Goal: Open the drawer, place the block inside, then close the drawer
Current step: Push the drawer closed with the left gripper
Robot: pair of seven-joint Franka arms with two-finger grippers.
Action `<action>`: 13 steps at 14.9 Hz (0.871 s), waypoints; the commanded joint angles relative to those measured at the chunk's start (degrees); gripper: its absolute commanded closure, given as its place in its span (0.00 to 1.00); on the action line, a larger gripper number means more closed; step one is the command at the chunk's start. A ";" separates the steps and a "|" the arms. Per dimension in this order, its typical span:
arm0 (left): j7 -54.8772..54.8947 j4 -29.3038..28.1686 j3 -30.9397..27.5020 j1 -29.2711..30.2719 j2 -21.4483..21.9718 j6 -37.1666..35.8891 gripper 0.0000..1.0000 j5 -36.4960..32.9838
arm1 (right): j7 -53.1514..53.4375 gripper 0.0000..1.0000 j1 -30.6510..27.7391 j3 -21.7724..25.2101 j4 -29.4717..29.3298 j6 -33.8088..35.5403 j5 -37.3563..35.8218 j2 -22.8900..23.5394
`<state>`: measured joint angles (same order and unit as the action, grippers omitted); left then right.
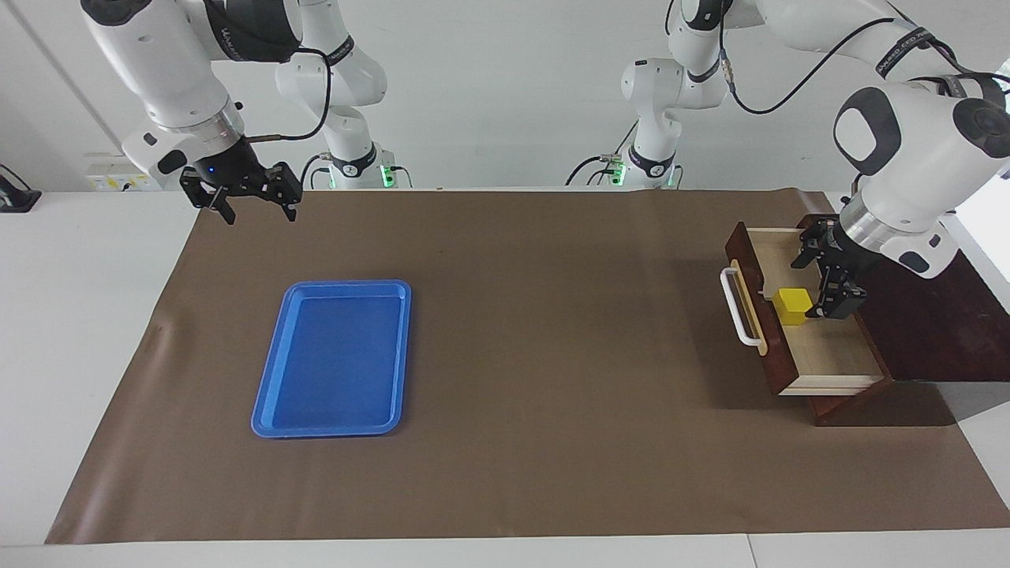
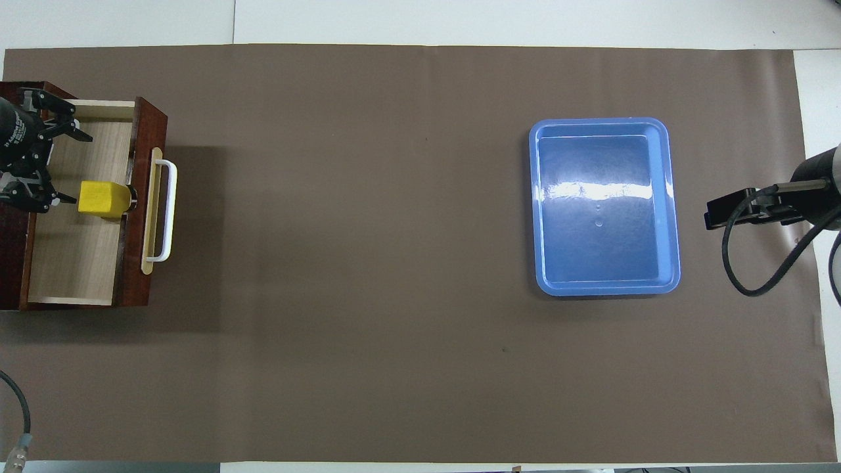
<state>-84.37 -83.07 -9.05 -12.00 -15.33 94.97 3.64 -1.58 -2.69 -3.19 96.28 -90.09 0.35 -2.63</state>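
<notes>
The dark reddish-brown drawer (image 1: 756, 272) (image 2: 146, 125) stands pulled out of its cabinet at the left arm's end of the table, white bar handle (image 1: 735, 309) (image 2: 169, 210) toward the table's middle. The yellow block (image 1: 791, 304) (image 2: 102, 198) rests on the drawer's pale floor, close to the front panel. My left gripper (image 1: 821, 284) (image 2: 69, 164) is above the drawer, open, with its fingertips well above the block and nothing gripped. My right gripper (image 1: 260, 214) hangs open and empty over the table's edge at the right arm's end, where that arm waits.
A flat blue tray (image 1: 335, 359) (image 2: 604, 210) lies empty on the brown mat, toward the right arm's end. The dark cabinet body (image 1: 939, 331) sits under the left arm's wrist.
</notes>
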 commanded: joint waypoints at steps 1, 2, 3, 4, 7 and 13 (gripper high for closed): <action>-2.90 -1.65 0.87 -1.18 -0.05 -0.66 0.00 -1.69 | -1.05 0.00 -0.74 -0.42 0.40 0.53 -1.14 -0.27; -3.17 -3.57 2.36 -1.27 0.04 0.39 0.00 -4.49 | -1.05 0.00 -0.74 -0.42 0.40 0.53 -1.14 -0.27; -3.26 -5.16 3.59 -1.27 0.04 1.44 0.00 -6.44 | -1.05 0.00 -0.65 -0.42 0.40 0.61 -1.06 -0.36; -3.35 -6.22 3.77 -1.36 0.04 1.62 0.00 -6.80 | -1.05 0.00 -0.65 -0.42 0.40 1.14 -1.06 -0.36; -3.35 -7.98 3.25 -1.27 0.39 3.46 0.00 -6.81 | -1.14 0.00 -0.65 -0.42 0.40 1.84 -1.06 -0.62; -3.26 -13.17 1.41 -1.27 2.24 7.07 0.00 -6.81 | -1.05 0.00 -0.65 -0.42 0.40 1.76 -1.06 -0.62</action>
<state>-87.16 -93.20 -6.47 -13.09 -15.41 100.04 -2.25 -1.58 -2.69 -3.19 96.29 -88.99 0.35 -2.63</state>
